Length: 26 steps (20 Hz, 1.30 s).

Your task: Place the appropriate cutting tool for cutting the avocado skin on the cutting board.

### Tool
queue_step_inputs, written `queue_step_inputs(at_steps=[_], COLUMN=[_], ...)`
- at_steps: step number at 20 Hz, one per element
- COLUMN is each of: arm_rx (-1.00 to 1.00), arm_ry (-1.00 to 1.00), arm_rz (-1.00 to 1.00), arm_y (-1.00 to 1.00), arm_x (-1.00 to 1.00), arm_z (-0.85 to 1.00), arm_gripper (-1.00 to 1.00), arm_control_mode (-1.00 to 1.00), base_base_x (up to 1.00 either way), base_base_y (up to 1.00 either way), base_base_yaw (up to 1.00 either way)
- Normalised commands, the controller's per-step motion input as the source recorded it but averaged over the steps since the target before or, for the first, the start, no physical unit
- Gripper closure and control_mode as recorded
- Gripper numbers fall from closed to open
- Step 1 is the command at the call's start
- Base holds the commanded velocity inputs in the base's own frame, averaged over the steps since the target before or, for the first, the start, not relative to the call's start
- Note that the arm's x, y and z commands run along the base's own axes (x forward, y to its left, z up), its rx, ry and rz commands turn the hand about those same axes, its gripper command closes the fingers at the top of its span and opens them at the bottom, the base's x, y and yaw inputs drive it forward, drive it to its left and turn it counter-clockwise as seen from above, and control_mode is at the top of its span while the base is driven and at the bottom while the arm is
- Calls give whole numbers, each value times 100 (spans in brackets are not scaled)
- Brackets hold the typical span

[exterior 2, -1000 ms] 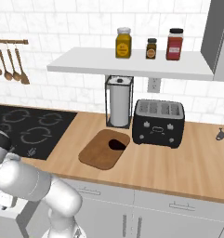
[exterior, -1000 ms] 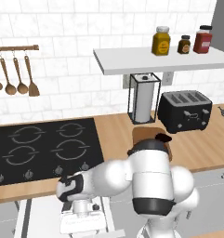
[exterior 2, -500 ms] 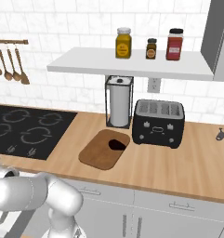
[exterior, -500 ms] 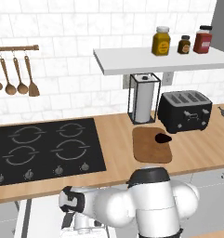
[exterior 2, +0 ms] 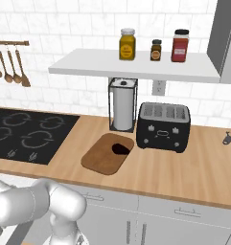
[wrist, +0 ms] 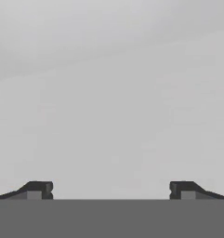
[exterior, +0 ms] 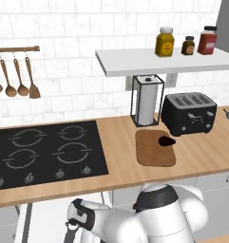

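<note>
Plainly the cutting board (exterior: 156, 148) lies on the counter (exterior: 120, 156) left of the toaster (exterior: 189, 113), the avocado (exterior: 166, 140) on its far right corner; the arm is folded low, below the counter's near edge, well apart from both; the gripper (wrist: 111, 190) has its fingertips wide apart, holding nothing, facing what is perhaps a blank grey surface.

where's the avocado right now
The avocado lies on the far right part of the cutting board, just in front of the paper towel holder and left of the toaster, as the right base view shows.
</note>
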Motion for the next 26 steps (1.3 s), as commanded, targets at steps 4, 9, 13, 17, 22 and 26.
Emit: queue_step_inputs(at_steps=[4,9,13,17,22,26], arm_rx=[-22,-26,-21,-19,-7,0], arm_ry=[-12,-25,-32,-49,-23,-21], arm_rz=[0,-3,-3,-11,1,18], arm_y=[16,13,11,1,-8,0], arm_x=[39,14,-6,1,49,53], arm_z=[42,23,-4,2,4,0], arm_gripper=[-100,-100,-100,-100,-100,-100], arm_control_mode=[-100,-100,-100,-100,-100,-100], base_base_x=[0,0,0,0,0,0], base_base_y=[0,0,0,0,0,0], base_base_yaw=[0,0,0,0,0,0])
